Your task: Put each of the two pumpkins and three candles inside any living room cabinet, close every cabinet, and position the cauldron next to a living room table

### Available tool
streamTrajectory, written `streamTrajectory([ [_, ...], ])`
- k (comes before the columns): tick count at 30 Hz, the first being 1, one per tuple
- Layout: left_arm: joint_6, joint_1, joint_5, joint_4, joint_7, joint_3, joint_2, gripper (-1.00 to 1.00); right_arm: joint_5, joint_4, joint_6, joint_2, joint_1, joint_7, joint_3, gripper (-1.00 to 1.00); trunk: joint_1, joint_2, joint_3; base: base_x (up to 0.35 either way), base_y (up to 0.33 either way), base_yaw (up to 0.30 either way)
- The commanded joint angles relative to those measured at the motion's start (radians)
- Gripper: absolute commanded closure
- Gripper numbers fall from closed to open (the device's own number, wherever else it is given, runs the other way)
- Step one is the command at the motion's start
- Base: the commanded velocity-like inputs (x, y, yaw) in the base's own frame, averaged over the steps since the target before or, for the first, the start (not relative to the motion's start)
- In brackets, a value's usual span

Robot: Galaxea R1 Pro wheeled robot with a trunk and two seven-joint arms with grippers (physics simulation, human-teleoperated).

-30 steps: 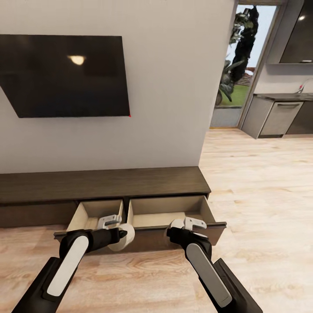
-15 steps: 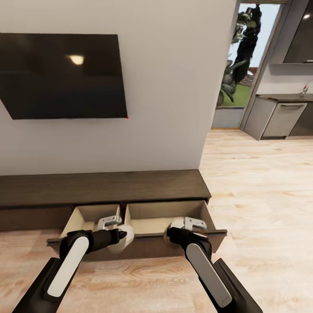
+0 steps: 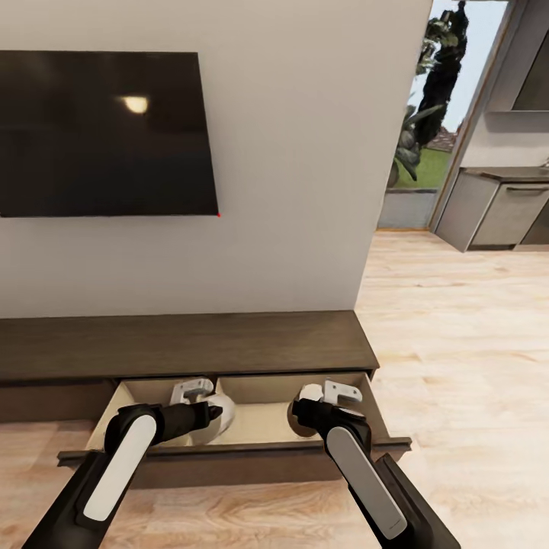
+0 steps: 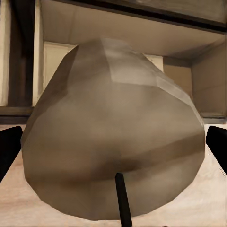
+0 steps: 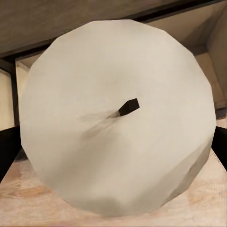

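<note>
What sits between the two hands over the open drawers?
In the head view, between left hand and right hand: only pale drawer interior; each hand grips a candle.

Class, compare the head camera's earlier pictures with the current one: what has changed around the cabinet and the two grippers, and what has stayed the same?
The camera has shifted, so the cabinet and TV sit differently in frame. Both grippers now hang further over the open drawers, whose dark front looks nearer. Nothing was taken or let go: the left gripper still holds its candle, the right gripper its candle. The drawers stay open.
</note>
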Motion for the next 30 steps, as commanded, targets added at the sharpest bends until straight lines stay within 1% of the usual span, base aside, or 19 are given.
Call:
streamTrajectory([
  [1,0.001,-0.001,0.012,-0.001,0.01,-0.002,0.001,1.0,-0.006,-0.001,0.004,0.0,-0.001,-0.009,0.001,1.0,0.0,0.0,-0.001,0.298,-0.164,0.0],
  [12,0.001,-0.001,0.015,0.0,0.01,-0.002,0.001,1.0,-0.006,-0.001,0.004,0.0,-0.001,-0.009,0.001,1.0,0.0,0.0,-0.001,0.267,-0.052,0.0],
  [18,0.001,-0.001,0.019,0.0,0.01,-0.002,0.001,1.0,-0.007,0.0,0.004,-0.001,-0.001,-0.009,0.001,1.0,0.0,0.0,-0.001,0.137,-0.077,0.015],
  [30,0.001,-0.001,0.02,0.003,0.01,-0.002,0.001,1.0,-0.008,0.003,0.004,0.0,-0.001,-0.009,0.001,1.0,0.0,0.0,-0.001,0.076,-0.036,0.004],
])
